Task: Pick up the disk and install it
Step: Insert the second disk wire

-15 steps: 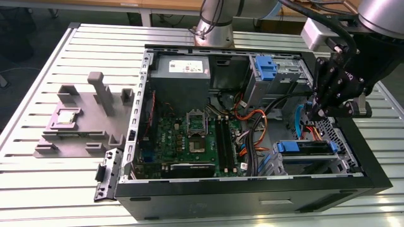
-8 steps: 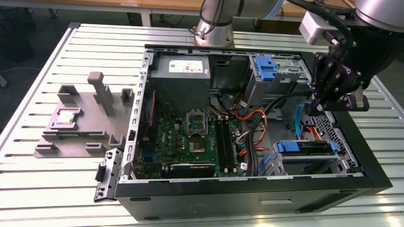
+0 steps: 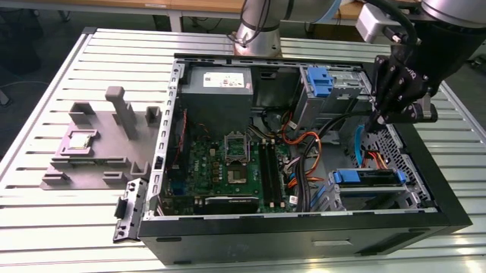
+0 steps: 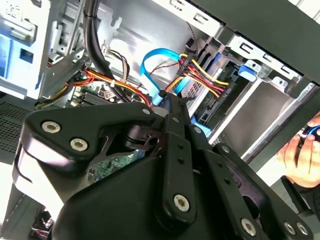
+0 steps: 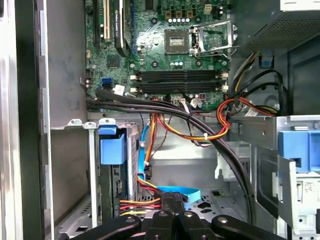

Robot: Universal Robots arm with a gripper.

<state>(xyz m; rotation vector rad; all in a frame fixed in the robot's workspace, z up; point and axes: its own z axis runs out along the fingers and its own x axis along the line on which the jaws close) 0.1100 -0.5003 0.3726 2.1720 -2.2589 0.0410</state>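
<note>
Jaws over the open computer case (image 3: 425, 187), hunting the disk

My jaws are drawn narrow with nothing between them, hanging at about the height of the case's rim, well above the blue data cable (image 5: 175, 192) and the red-and-yellow power leads (image 4: 200, 75). What I take for the disk (image 5: 299, 192), in a blue carrier, stands in the drive cage (image 3: 342, 85) toward the table's near edge. The farther bay shows only a blue latch (image 3: 367, 177). To do this well, I reckon: clear those cables, then grip squarely.
</note>
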